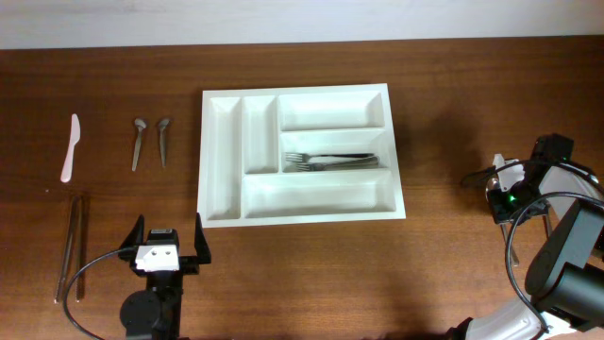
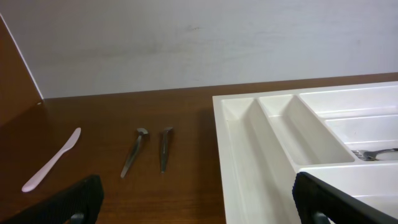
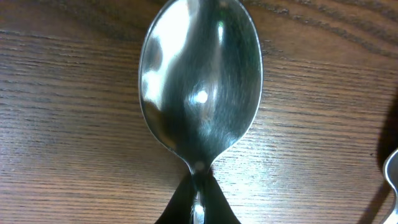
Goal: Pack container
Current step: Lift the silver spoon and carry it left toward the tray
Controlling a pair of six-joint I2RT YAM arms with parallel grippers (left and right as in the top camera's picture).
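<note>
The white cutlery tray (image 1: 209, 161) lies at the table's centre, with forks (image 1: 330, 161) in its middle long compartment; the other compartments look empty. It also shows in the left wrist view (image 2: 236, 143). My left gripper (image 1: 170, 247) is open and empty, high over the table in front of the tray's left corner, its fingers (image 2: 199, 205) spread wide. My right gripper (image 1: 502, 184) is far right of the tray. In the right wrist view its fingers (image 3: 198, 205) are shut on the neck of a steel spoon (image 3: 199, 81), close above the wood.
A white plastic knife (image 1: 71, 148) and two small metal spoons (image 1: 139, 142) (image 1: 163, 140) lie left of the tray. Long thin metal pieces (image 1: 71, 247) lie at the front left. The rim of another spoon (image 3: 392, 168) shows at the right wrist view's edge.
</note>
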